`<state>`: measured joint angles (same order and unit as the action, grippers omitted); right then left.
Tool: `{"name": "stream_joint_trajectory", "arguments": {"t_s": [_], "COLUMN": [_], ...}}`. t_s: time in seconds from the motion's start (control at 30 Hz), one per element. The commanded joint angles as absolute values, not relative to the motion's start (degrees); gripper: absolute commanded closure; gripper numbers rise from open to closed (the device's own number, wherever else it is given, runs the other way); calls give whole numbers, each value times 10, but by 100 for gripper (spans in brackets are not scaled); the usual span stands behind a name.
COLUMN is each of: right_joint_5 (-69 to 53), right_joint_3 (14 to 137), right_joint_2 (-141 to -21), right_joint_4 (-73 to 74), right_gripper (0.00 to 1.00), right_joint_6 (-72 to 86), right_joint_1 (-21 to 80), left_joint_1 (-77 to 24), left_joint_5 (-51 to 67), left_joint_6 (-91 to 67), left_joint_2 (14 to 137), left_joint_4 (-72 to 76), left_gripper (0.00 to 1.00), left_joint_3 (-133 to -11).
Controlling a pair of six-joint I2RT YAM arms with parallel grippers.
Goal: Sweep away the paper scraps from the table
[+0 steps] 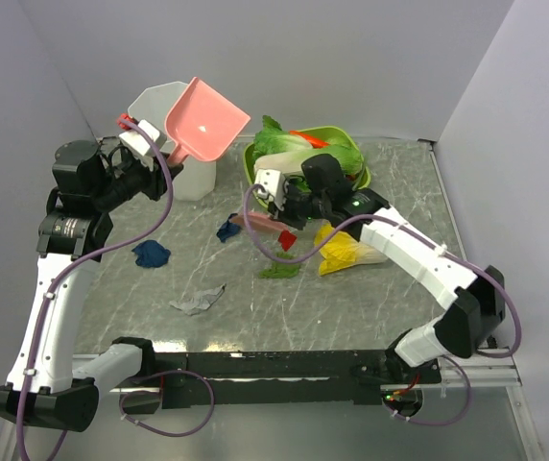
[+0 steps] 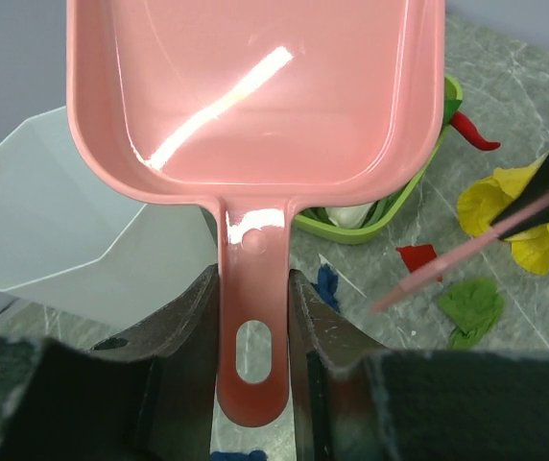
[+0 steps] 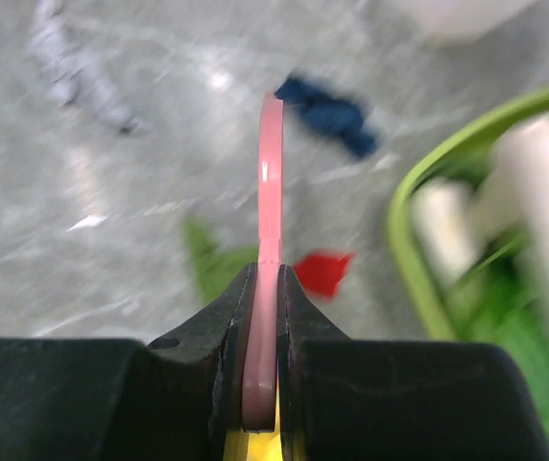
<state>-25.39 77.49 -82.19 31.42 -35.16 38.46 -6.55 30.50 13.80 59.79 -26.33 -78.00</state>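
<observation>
Table (image 1: 351,307) carries scraps (image 1: 287,239) beside right gripper (image 3: 267,273) clamping brush (image 3: 271,173); left gripper (image 2: 253,279) clamps raised dustpan (image 2: 255,86)

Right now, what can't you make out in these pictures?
- The pink tool in the right gripper: right wrist view shows it edge-on, so its shape is unclear.
- The tray contents: top view, the right arm covers part; left wrist view, the dustpan covers most.
- The scraps: right wrist view, blurred to smears.
- A blue scrap: left wrist view, cut off by the bottom edge.
</observation>
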Motion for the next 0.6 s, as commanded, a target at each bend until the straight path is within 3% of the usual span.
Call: {"name": "stream_joint_trajectory", "arguments": {"t_s": [0.0,0.2,0.37,0.57], "right_joint_5": [-251,-222,-209,-235], "right_joint_3": [783,832,899,833], "right_joint_2": [-882,-1001,-1086,-1057], "right_joint_4": [147,4,-18,43], "right_gripper": [100,100,100,100], "right_joint_6": [-428,-454,-477,-627], "right_joint_1": [394,415,434,441], "left_joint_1": [-63,-60,-59,-59], "left_joint_5": [271,229,207,185], "left_joint_6": [145,141,134,150], "left_joint_2": [582,580,582,577], "left_joint_4": [-270,-268,-272,-290], "left_gripper": [99,99,99,99], "left_joint_3": [-792,-798,-808,-806]}}
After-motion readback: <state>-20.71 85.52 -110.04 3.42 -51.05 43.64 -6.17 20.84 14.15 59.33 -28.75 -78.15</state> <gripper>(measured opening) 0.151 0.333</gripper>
